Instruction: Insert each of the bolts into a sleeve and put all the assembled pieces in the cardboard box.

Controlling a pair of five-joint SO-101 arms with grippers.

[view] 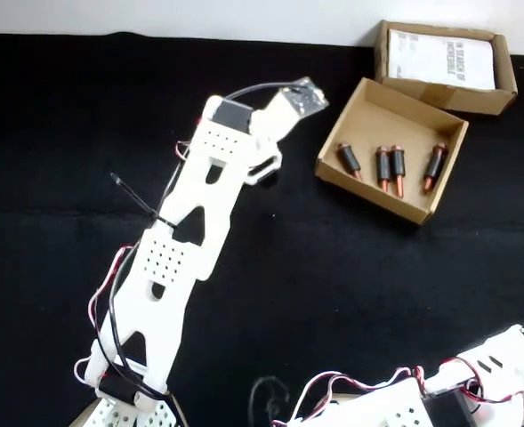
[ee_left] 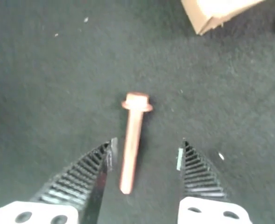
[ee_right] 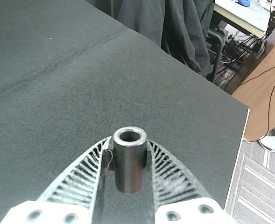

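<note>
The bolt (ee_left: 133, 140) lies flat on the black table (view: 377, 294), with bare room on both sides. The cardboard box (view: 368, 194) stands near, open on top. Four pieces (view: 390, 167) lie inside; the floor behind them seems bare.

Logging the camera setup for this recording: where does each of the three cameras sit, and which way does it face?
High view: fixed above the table, looking down; left arm stretched toward the cardboard box, right arm low in frame.
Left wrist view: on the left wrist, looking down at a bolt lying inside the open left gripper.
Right wrist view: on the right wrist, looking across the table to its edge; the right gripper holds a sleeve.
Shared: high and left wrist views both show the cardboard box.
</note>
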